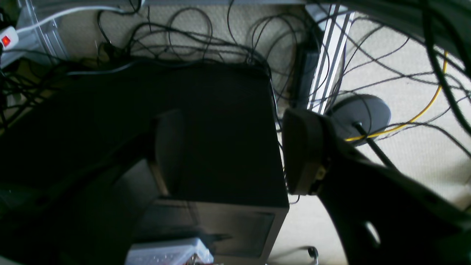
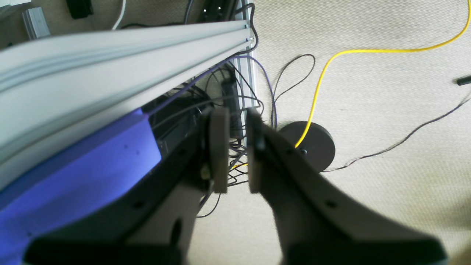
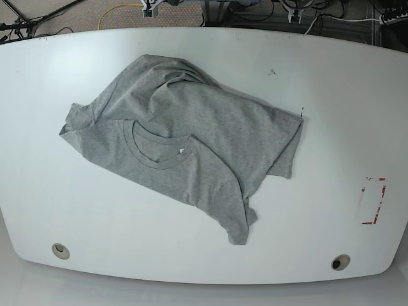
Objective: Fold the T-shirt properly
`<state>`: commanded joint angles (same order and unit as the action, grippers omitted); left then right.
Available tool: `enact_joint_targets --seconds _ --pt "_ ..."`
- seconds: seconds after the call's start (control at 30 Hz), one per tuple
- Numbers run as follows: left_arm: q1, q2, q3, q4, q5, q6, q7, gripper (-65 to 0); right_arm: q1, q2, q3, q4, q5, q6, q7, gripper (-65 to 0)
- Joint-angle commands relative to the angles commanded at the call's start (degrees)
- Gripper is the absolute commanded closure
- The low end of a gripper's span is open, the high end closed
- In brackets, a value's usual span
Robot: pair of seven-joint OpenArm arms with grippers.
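The T-shirt point(image 3: 191, 153) lies in a loose, rumpled heap on the white counter point(image 3: 331, 102), a little toward the left edge and far edge, well clear of the near edge with its two round grommets. It is bunched diagonally: the ribbed neck opening point(image 3: 157, 148) faces up with a small white tag at its rim, one layer is flopped over another, and a corner trails toward the near edge. Nothing is squared or flattened yet, so the folding looks barely begun, and spreading it flat would be the sensible first move. Neither arm is over the counter; both wrist cameras look down at the carpeted floor beyond its edge, at tangled cables and a yellow cord point(image 2: 316, 92), which suggests the arms are parked out of the way. The right gripper point(image 2: 235, 154) hangs with its pads close together, a narrow gap between them and nothing held. The left gripper point(image 1: 235, 154) seems spread wide, one dark pad point(image 1: 301, 151) plain on the right, the other lost in shadow against a dark box point(image 1: 220, 129), so I say that tentatively.
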<state>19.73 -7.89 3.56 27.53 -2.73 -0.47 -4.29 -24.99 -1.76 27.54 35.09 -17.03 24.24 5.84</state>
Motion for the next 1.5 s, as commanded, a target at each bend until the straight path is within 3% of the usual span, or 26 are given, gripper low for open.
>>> enact_joint_targets --seconds 0.47,0.87,0.93,1.27,1.33,1.5 --pt "7.14 -0.14 -0.49 13.62 0.31 -0.2 0.04 -37.0 -7.0 -1.35 0.19 11.04 -0.11 -0.24 -0.4 -8.8" --pt "18.41 1.07 -1.13 33.19 0.53 0.13 0.32 -37.1 -15.85 -3.44 -0.2 26.94 0.14 0.01 -0.76 -9.2" --pt "23.5 2.59 -2.19 43.21 0.78 0.18 0.81 -37.0 -18.74 -4.84 -0.78 37.59 0.04 0.58 -1.24 -8.9" --pt "27.21 4.06 -6.81 53.49 1.02 0.22 1.69 -36.9 -21.66 -6.84 -2.09 48.65 0.55 0.92 -1.24 -8.8" --pt "28.49 4.22 -9.81 56.58 0.79 0.25 1.04 -36.5 -21.69 -7.24 -2.16 52.46 0.2 1.65 -1.74 -8.4" --pt "29.57 3.63 -10.39 58.25 0.81 0.18 0.75 -36.4 -21.51 -7.24 -2.29 54.33 0.08 1.93 -1.96 -8.3"
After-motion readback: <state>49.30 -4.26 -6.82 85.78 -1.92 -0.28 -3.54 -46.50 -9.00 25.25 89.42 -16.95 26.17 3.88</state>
